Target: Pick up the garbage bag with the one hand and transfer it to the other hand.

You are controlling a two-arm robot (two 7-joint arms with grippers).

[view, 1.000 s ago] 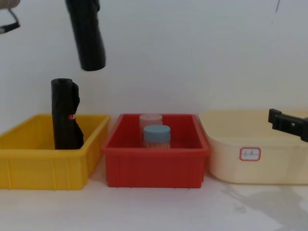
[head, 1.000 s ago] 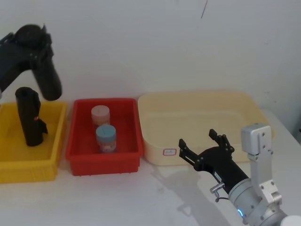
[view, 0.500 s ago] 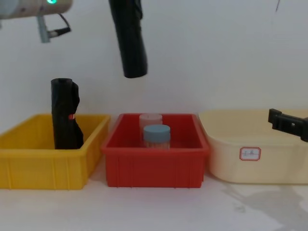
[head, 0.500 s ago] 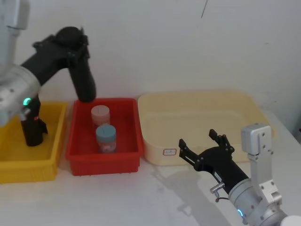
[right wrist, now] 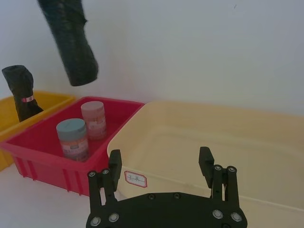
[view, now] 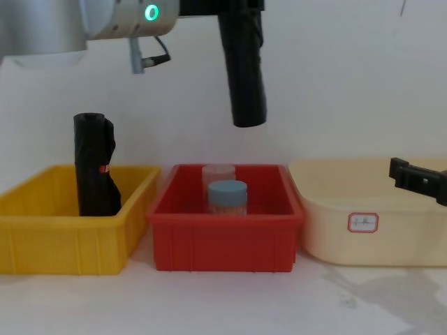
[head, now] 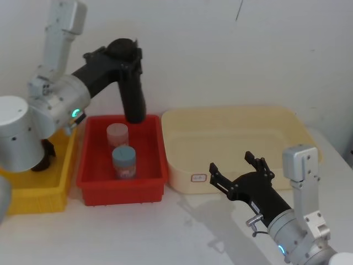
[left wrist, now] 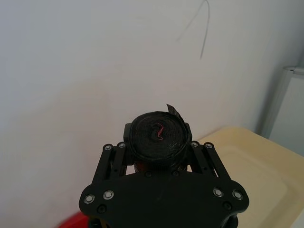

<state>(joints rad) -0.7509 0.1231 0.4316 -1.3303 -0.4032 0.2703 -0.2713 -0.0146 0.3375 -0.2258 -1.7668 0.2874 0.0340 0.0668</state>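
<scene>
chest view: the garbage bag hangs in the air above the red bin. its long axis is close to vertical, with the lower end pointing down and tipped a little toward the robot's right, well clear of the jars beneath. its upper end is cut off by the top of the frame. in the head view the left hand, on the green-ringed arm, has its fingers closed around the bag's top end. the left wrist view looks straight onto the coiled end face, which has a thin red squiggle at its core and hides the rest of the roll. the right hand sits low over the desk in front of the cream bin, fingers spread wide and empty; the chest view cuts it off at the right edge. a second black roll stands in the yellow bin, largely hidden behind the left arm in the head view.
</scene>
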